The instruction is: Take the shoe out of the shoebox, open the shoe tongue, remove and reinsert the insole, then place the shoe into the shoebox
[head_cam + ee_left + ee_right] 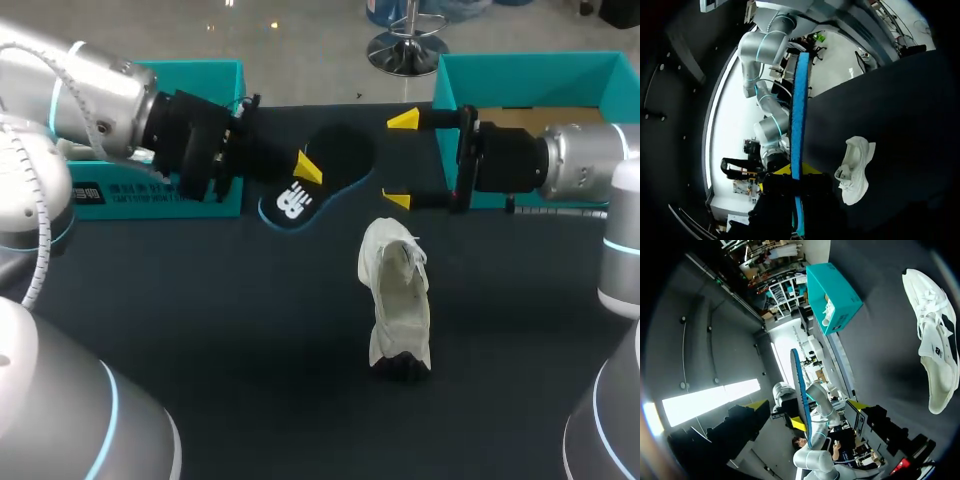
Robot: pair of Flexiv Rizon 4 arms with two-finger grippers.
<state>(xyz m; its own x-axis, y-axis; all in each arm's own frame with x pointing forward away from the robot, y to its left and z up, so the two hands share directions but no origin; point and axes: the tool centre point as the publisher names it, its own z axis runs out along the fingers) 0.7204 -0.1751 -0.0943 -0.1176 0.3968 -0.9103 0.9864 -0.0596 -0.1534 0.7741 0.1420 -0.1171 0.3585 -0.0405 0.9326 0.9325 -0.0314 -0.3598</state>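
My left gripper (305, 172) is shut on a black insole (335, 160) with a blue edge and a white logo, held above the table's far middle. The left wrist view shows the insole (800, 115) edge-on as a blue strip between that gripper's (796, 172) fingers. My right gripper (400, 160) is open, its yellow tips wide apart, just right of the insole's free end. From the right wrist, the insole (801, 385) stands ahead of the right gripper (807, 405), in line with its gap. The white shoe (397, 300) (856, 170) (935, 340) lies on the dark table, nearer than both grippers.
A teal shoebox (540, 80) stands open at the back right, behind my right arm. Another teal box (200, 110) (832, 295) sits at the back left behind my left arm, with something white in it. The dark table (250, 350) stretches in front of the shoe.
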